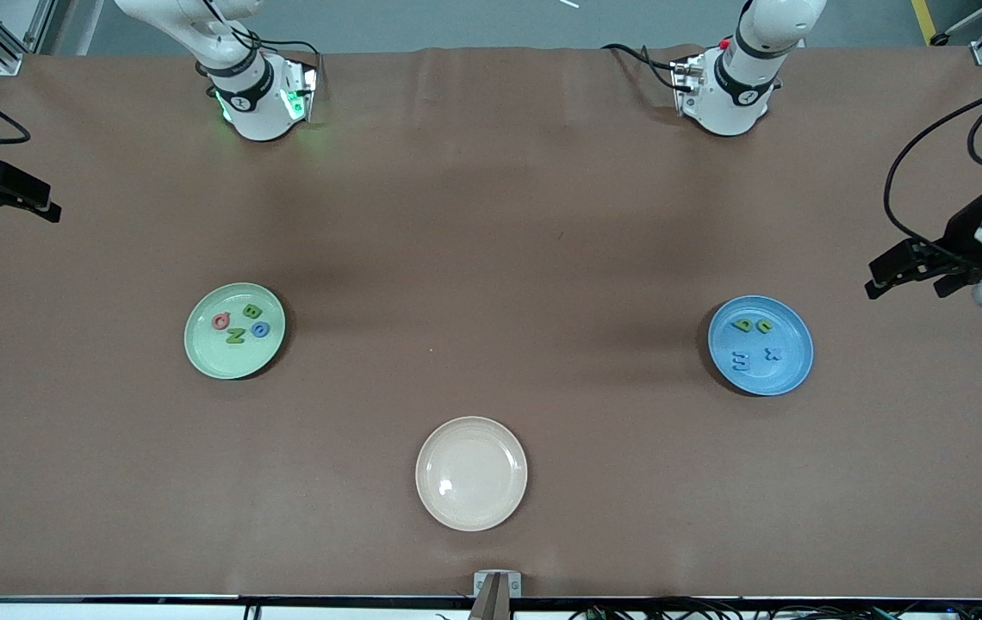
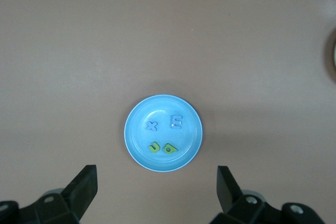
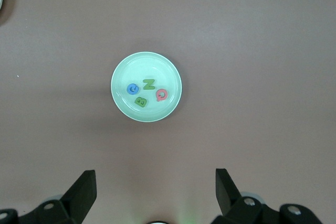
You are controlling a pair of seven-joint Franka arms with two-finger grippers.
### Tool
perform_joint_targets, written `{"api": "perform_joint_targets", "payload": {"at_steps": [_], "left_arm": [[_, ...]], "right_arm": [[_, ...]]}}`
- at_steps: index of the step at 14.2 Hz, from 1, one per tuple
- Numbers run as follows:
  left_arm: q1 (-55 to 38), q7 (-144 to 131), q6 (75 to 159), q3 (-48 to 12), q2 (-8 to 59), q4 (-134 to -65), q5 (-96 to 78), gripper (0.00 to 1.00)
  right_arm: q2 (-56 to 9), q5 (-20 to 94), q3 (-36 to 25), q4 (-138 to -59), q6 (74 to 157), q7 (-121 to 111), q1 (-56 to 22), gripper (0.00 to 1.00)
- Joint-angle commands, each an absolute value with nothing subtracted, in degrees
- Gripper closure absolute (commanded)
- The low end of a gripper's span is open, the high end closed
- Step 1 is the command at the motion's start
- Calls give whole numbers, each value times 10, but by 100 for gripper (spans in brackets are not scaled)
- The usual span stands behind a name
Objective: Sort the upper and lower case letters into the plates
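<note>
While the right arm waits and the left arm is still drawing back at the ends of the brown desk (image 1: 491,215), each gripper hangs with its jaws spread wide and nothing between them: the left gripper (image 1: 904,274) is near the edge at the left arm's end, and the right gripper (image 1: 13,194) is at the right arm's end. The mint green plate (image 1: 202,349) lies toward the right arm's end and holds four capitals close together: the green B (image 1: 252,311), the green N (image 1: 235,336), the blue G (image 1: 260,329) and the pink-red Q (image 1: 220,322). The blue plate (image 1: 788,366) lies toward the left arm's end and holds the blue m (image 1: 742,362), the blue x (image 1: 772,352) and two green letters (image 1: 754,325) side by side. The cream plate (image 1: 471,473), nearer the front camera and between the two, has no letter on it.
</note>
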State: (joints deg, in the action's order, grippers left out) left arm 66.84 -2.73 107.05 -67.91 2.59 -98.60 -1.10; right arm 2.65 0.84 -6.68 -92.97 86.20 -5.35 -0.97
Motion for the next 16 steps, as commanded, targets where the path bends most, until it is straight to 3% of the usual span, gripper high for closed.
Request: {"api": "perform_joint_targets", "payload": {"at_steps": [1, 6, 16], "left_arm": [[671, -23, 1018, -683, 15, -941, -18, 0], [673, -25, 992, -679, 16, -907, -18, 0], [675, -24, 978, -668, 18, -906, -18, 0]], "right_arm": [[47, 7, -62, -953, 868, -61, -6, 0], [47, 6, -62, -952, 876, -62, -11, 0], [47, 5, -63, -952, 897, -63, -6, 0]]}}
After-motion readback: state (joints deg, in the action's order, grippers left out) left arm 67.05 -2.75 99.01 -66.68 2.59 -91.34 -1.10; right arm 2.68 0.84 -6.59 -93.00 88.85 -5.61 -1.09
